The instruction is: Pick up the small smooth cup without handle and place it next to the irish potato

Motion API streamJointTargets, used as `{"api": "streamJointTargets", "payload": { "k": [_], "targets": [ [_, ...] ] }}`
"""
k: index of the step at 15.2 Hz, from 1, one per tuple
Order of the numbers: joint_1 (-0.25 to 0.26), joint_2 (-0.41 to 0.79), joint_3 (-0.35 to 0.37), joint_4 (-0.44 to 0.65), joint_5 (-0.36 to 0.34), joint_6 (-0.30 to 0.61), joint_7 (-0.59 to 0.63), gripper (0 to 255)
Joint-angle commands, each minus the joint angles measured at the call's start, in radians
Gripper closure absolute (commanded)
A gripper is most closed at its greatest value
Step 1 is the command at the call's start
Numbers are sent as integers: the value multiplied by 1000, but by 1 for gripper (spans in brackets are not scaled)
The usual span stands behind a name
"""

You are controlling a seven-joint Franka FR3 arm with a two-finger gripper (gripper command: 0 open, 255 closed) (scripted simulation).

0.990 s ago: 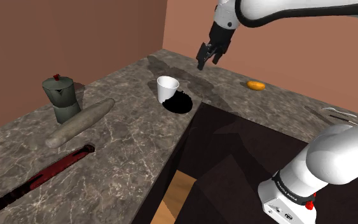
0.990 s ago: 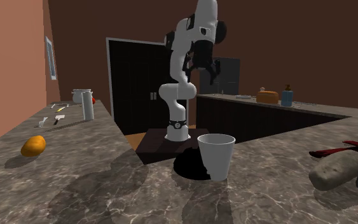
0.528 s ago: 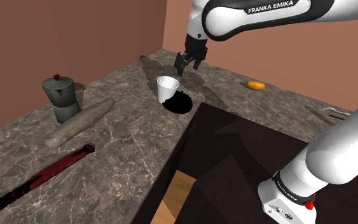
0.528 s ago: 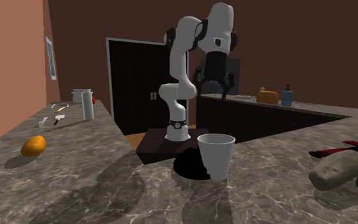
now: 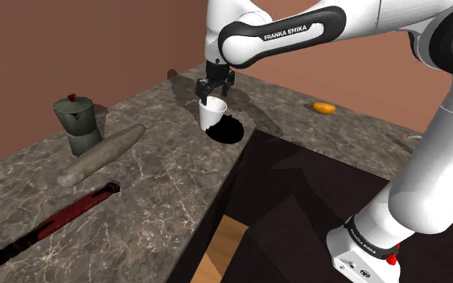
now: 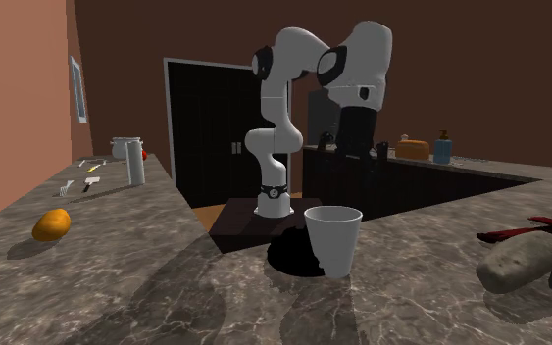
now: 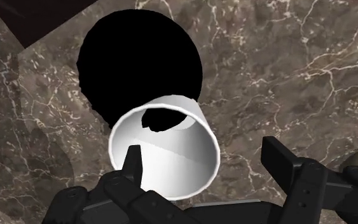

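Observation:
A small white cup [image 5: 212, 115] without a handle stands upright on the marble counter, beside a round black patch [image 5: 228, 130]. My black gripper [image 5: 211, 89] hangs open just above its rim. In the wrist view the fingers straddle one side of the cup [image 7: 165, 153]: one fingertip [image 7: 133, 162] lies over the cup's mouth and the other [image 7: 279, 159] is outside its wall, neither clasping it. A long grey-brown potato-like lump [image 5: 101, 154] lies further toward the shoulder view's left, also seen as the lump [image 6: 512, 263] at the second exterior view's right, apart from the cup [image 6: 333, 238].
A dark moka pot [image 5: 77, 125] stands behind the lump, and a dark red knife [image 5: 55, 221] lies nearer the front. A small orange fruit [image 5: 323, 108] and cutlery [image 5: 426, 143] sit on the counter's other wing. A brown wall backs the counter.
The arm has swung down and toward the shoulder view's left, bringing the gripper from high above the counter to just over the cup. The fingers stayed open; the cup has not moved.

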Motion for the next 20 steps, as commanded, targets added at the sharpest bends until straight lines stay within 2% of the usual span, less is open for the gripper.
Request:
{"api": "streamJointTargets", "payload": {
  "k": [1, 4, 12, 19, 20],
  "targets": [
    [22, 95, -5, 84, -41, -11, 34, 0],
    [58, 219, -19, 207, -83, -35, 65, 0],
    [53, 262, -35, 171, -106, 42, 79, 0],
    [53, 262, -35, 172, -106, 42, 79, 0],
    [53, 262, -35, 172, -106, 42, 79, 255]
  ]
}}
